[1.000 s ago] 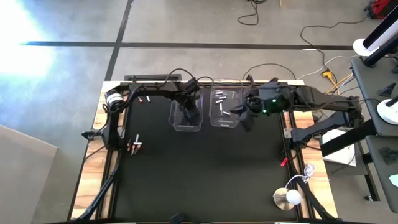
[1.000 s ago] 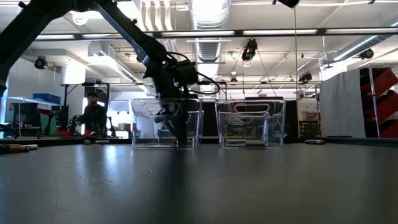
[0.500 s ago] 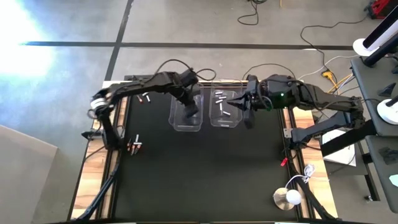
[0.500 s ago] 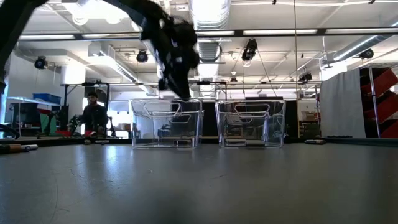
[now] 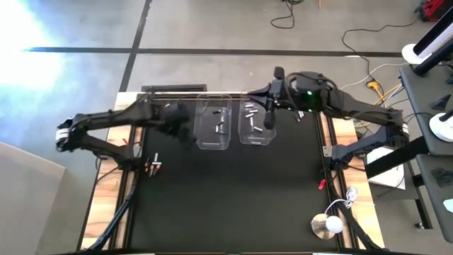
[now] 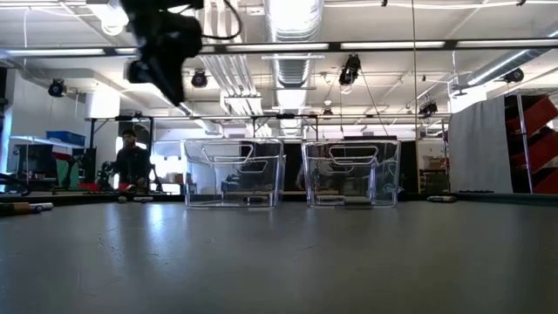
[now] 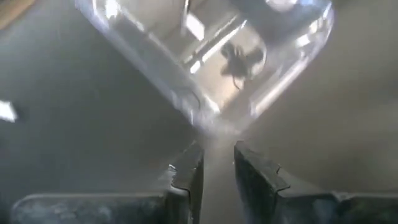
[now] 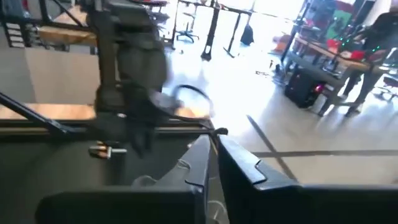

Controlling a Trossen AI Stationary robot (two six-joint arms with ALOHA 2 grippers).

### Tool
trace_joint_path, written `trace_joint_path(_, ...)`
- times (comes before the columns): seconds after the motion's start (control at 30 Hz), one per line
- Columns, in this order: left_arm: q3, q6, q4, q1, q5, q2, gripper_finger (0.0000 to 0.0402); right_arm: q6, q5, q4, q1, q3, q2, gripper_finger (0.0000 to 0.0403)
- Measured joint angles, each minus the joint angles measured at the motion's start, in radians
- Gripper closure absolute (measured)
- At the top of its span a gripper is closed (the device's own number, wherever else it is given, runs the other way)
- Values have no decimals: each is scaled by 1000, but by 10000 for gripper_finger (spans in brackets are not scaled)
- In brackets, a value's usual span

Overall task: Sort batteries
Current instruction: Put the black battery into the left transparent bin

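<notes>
Two clear plastic bins stand side by side at the table's far middle. The left bin [image 5: 212, 126] has a few dark batteries [image 5: 218, 126] on its floor. The right bin [image 5: 257, 122] has silvery batteries [image 5: 250, 111] on its floor. My left gripper [image 5: 185, 133] hangs high, just left of the left bin [image 7: 205, 56]. A narrow gap shows between its fingers [image 7: 217, 158], with nothing in it. My right gripper [image 5: 269, 119] hovers over the right bin, pointing about level, fingers together [image 8: 214, 142].
More batteries [image 5: 153, 166] lie loose on the black mat near its left edge, and a few [image 5: 168, 110] lie farther back. A white round object [image 5: 327, 224] sits at the near right. The mat in front of the bins is bare. A person [image 6: 131, 161] is in the room beyond.
My left gripper has risen out of the left bin and swung toward the table's left edge, rolling as it went. My right gripper has shifted a little toward the far edge over the right bin, tipped up to about level and rolled.
</notes>
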Motion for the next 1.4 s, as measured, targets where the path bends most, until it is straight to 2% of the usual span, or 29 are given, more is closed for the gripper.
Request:
trace_joint_path(0.1, -110, -125, -13, -83, 8, -68, 308, -14, -53, -1, -42, 0, 32, 347)
trace_joint_path(0.2, -185, -263, -43, -169, 90, -103, 278, -48, -55, -3, -61, 0, 54, 322)
trace_joint_path(0.3, -249, -471, -94, -245, 131, -105, 252, -54, -59, -4, -65, 0, 56, 303)
trace_joint_path(0.4, -322, -536, -116, -294, 178, -95, 241, -13, -59, -8, -57, 0, 48, 292)
trace_joint_path(0.7, -497, -516, -93, -286, 209, -21, 245, 79, -77, -18, -5, 0, 40, 303)
trace_joint_path(0.87, -557, -483, 4, -285, 210, -4, 246, 146, -89, -51, 40, 0, 40, 316)
trace_joint_path(1.23, -603, -448, 75, -283, 215, 47, 247, 217, -86, -96, 90, 0, 40, 336)
trace_joint_path(1.4, -593, -381, 92, -283, 238, 79, 254, 225, -75, -110, 90, 1, 40, 339)
